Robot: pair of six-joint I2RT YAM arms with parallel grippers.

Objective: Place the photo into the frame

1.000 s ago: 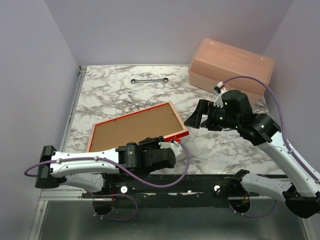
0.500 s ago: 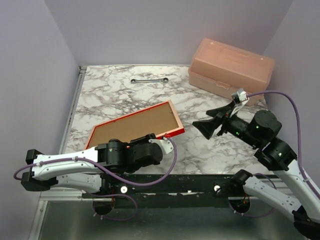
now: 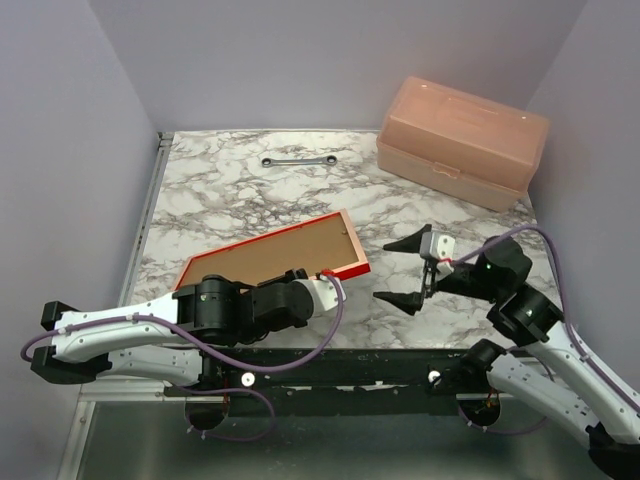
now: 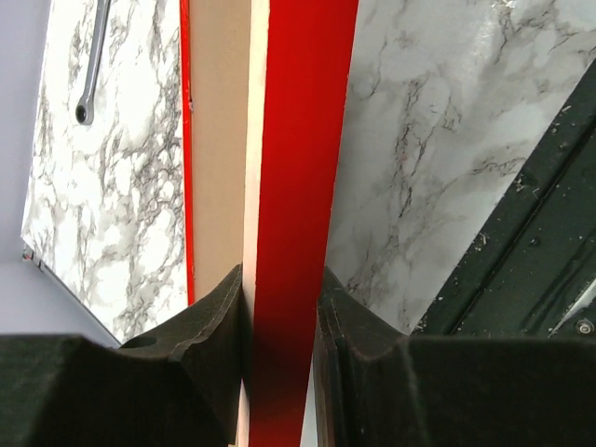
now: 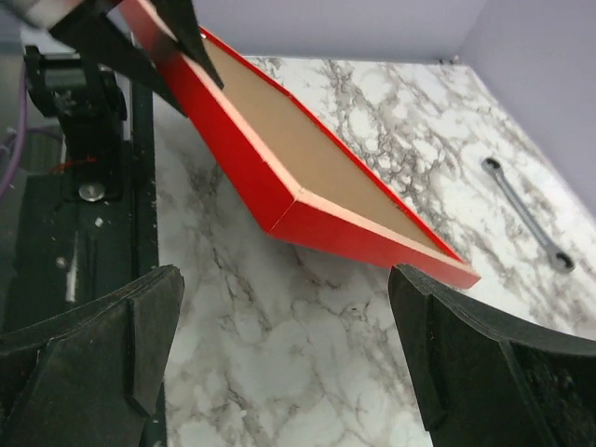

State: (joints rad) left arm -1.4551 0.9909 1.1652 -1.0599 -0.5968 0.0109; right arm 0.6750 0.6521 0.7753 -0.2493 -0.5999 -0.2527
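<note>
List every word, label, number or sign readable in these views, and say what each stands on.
None can be read.
No text shows on the frame, the pink box or the table.
Any marking on the wrench is too small to read.

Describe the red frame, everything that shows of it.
The frame is a thin rectangle with bright red rails around a brown board panel; no photo shows in it. It lies askew on the left of the marble table, and its near rail seems to be raised. The left hand is clamped on that near rail. Nothing else touches it.
</note>
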